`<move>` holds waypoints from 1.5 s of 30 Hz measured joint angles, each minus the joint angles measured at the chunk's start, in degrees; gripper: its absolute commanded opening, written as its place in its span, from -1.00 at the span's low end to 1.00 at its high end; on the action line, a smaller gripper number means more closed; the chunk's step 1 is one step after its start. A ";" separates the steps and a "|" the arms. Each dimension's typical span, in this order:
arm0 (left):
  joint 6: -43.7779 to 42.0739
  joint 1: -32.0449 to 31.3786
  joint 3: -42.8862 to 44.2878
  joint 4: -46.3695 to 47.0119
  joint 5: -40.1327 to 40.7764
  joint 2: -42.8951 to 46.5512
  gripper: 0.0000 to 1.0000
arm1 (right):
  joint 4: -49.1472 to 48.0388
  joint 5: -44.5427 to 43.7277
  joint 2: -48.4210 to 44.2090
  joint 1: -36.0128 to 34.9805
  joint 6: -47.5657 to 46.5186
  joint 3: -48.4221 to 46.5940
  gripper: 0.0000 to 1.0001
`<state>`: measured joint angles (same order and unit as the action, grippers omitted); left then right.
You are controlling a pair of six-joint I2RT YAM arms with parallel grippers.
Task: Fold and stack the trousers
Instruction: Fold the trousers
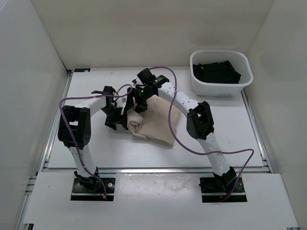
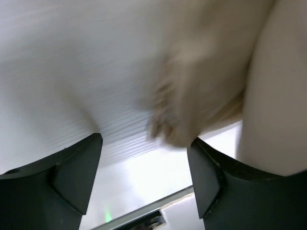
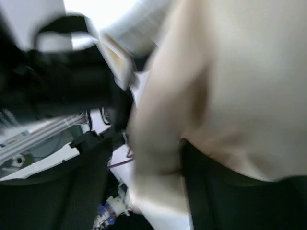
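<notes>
**Beige trousers heaped mid-desk, both tools spread**

Beige trousers [image 1: 156, 127] lie in a loose, partly folded heap at the middle of the white desk [image 1: 216, 129], and their 10 o'clock corner is bunched up. The left tool [image 1: 115, 119] sits at the heap's 9 o'clock edge. Its wrist view shows both fingers [image 2: 67, 182] spread wide, with a blurred, gathered cloth edge just above the gap and nothing pinched. The right tool [image 1: 135, 103] hangs over the heap's 11 o'clock corner. Its fingers [image 3: 225, 196] are also parted, and a strip of cloth hangs between them, against the right-hand finger and clear of the other. At 1 o'clock on the desk, well apart from the heap, a white bin [image 1: 220, 91] holds a black garment [image 1: 216, 72].
</notes>
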<state>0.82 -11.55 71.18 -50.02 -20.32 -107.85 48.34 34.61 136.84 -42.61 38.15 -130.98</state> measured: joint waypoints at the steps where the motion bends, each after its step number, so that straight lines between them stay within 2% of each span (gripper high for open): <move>1: -0.13 1.29 0.00 -0.46 1.09 0.55 0.69 | -0.63 0.66 0.33 -0.11 0.20 0.00 0.39; 6: -0.57 11.80 3.58 -3.37 12.90 4.24 0.71 | -4.81 1.09 -1.79 -0.46 -0.66 1.86 0.39; 9: -0.50 15.67 9.46 -4.28 20.72 6.08 0.71 | -5.03 -2.97 -9.31 0.28 -2.75 10.01 0.39; 12: -0.52 12.96 15.80 -5.20 21.99 9.09 0.74 | -6.03 -8.66 -20.83 3.10 -3.43 22.58 0.05; 13: -0.55 10.58 17.25 -5.16 21.00 10.47 0.74 | -6.78 -10.58 -24.83 4.94 -3.02 27.17 -0.08; 14: -0.55 8.07 18.23 -5.11 19.63 11.78 0.74 | -7.72 -12.07 -28.50 7.10 -2.51 31.63 -0.29; 16: -0.59 1.14 18.97 -4.42 15.98 14.40 0.74 | -9.57 -13.90 -32.94 12.26 -1.29 38.53 -0.51; 17: -0.59 -1.60 18.64 -4.20 14.49 15.02 0.64 | -10.88 -14.40 -33.53 14.58 -0.90 41.05 -0.69; 20: -0.72 -8.52 14.58 -3.02 11.74 14.75 0.32 | -14.29 -15.28 -30.10 20.55 0.63 45.83 -0.87; 22: -0.81 -9.81 8.41 -1.05 13.77 13.00 0.21 | -16.46 -15.41 -25.42 21.99 1.70 47.04 -0.92; 26: -0.76 -8.83 -4.46 1.84 21.88 8.09 0.21 | -18.78 -16.09 -17.57 21.94 2.86 46.77 -1.00; 30: -0.76 -8.22 -8.61 2.38 24.81 7.89 0.21 | -18.36 -17.59 -14.01 21.86 3.39 42.27 -1.00; 32: -0.81 -8.22 -8.90 3.43 25.42 8.52 0.28 | -18.27 -18.95 -13.46 21.88 3.15 39.54 -1.00; 34: -0.96 -8.22 -9.16 3.93 25.44 9.14 0.50 | -18.40 -20.02 -13.46 21.94 2.36 37.75 -1.00; 37: -0.85 -8.22 -9.60 3.89 24.61 10.91 0.56 | -17.88 -20.81 -13.46 21.99 0.57 35.98 -0.83; 38: -0.81 -8.13 -9.60 3.50 23.93 11.69 0.56 | -17.14 -20.83 -13.46 21.99 -0.15 35.10 -0.39; 40: -0.79 -8.11 -9.60 2.36 21.66 13.46 0.62 | -15.06 -20.90 -13.49 21.99 -2.21 32.96 0.21; 43: -0.85 -7.78 -9.53 -0.55 16.15 16.74 0.68 | -12.02 -22.12 -15.76 21.73 -6.21 31.45 0.45; 45: -0.85 -6.97 -9.29 -2.47 11.43 19.21 0.68 | -11.19 -22.34 -20.87 21.53 -7.87 35.52 0.61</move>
<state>-0.03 -18.52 61.89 -52.49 -8.88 -88.64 37.15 12.27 115.96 -21.08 30.28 -95.46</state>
